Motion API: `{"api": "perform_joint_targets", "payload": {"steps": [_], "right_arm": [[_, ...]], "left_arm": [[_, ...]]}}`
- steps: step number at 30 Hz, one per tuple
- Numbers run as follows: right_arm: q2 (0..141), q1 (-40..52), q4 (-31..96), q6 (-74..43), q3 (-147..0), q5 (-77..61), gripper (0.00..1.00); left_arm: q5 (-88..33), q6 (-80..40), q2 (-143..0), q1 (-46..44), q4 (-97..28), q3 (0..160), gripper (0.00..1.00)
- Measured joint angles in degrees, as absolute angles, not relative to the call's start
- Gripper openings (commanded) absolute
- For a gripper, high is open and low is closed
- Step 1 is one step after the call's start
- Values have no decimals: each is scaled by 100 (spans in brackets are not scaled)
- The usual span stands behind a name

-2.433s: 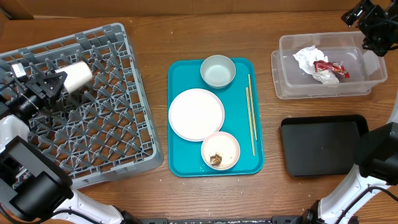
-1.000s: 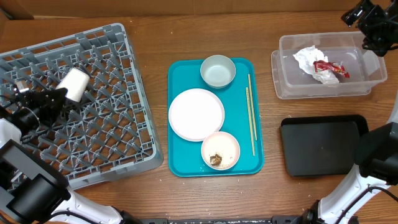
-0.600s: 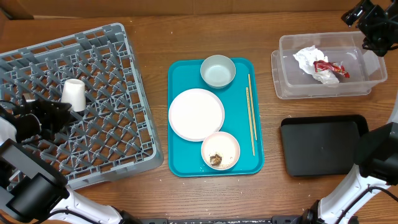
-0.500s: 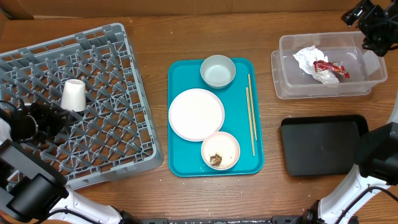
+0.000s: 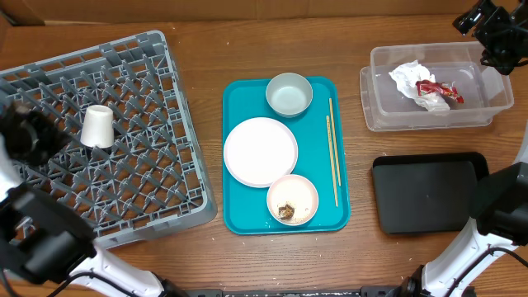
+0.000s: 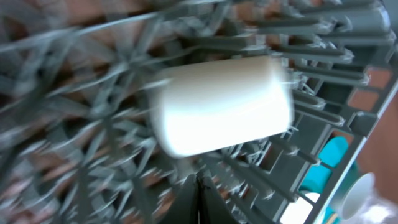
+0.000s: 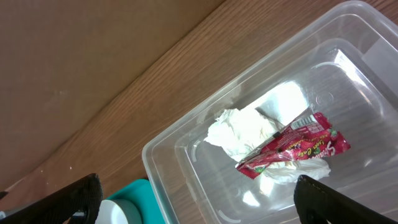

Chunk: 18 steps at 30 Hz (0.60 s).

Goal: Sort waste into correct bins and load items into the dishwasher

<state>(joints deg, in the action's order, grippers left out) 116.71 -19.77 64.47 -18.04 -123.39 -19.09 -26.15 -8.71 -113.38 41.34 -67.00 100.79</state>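
**Cup in the rack, left gripper clear of it**

Your white cup (image 5: 96,126) sits among the pegs in the left half of the grey dish rack (image 5: 148,58). Nothing is touching it. Your left gripper (image 5: 31,136) hangs over the rack's left edge, just beside the cup and pointed at it. Overhead it shows only as a dark mass. The left wrist view is smeared with blur and shows the cup filling the frame but no fingers; the jaws are shut.

Your right gripper (image 7: 199,204) is held high over the far right corner of the clear tub (image 5: 371,99), with its fingers spread wide. Only its wrist camera shows this spread. That view also shows the crumpled napkin (image 7: 242,130) under the red wrapper (image 7: 292,149) inside the tub.
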Motion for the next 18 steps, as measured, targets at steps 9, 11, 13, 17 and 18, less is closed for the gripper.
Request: {"api": "perform_joint_targets", "payload": {"steps": [9, 11, 13, 17, 18], "right_arm": [[11671, -1977, 6442, -1802, -12339, -1909, 100], [11671, -1977, 6445, -1804, -12339, -1909, 100], [11671, -1977, 6442, -1802, -12339, -1909, 100], [11671, -1977, 6445, -1802, -12339, -1909, 100], [11671, -1977, 6447, -1800, -12339, -1909, 100]], "left_arm": [[-1833, -1063, -11338, 2550, -5843, 10082, 4], [-1570, -1232, -11338, 2436, -5553, 10082, 4], [-1284, -1402, -11338, 2390, -5286, 10079, 4], [-779, -1684, -11338, 2368, -5074, 9996, 4], [-681, -1743, -11338, 2370, -5076, 9944, 4]]}}
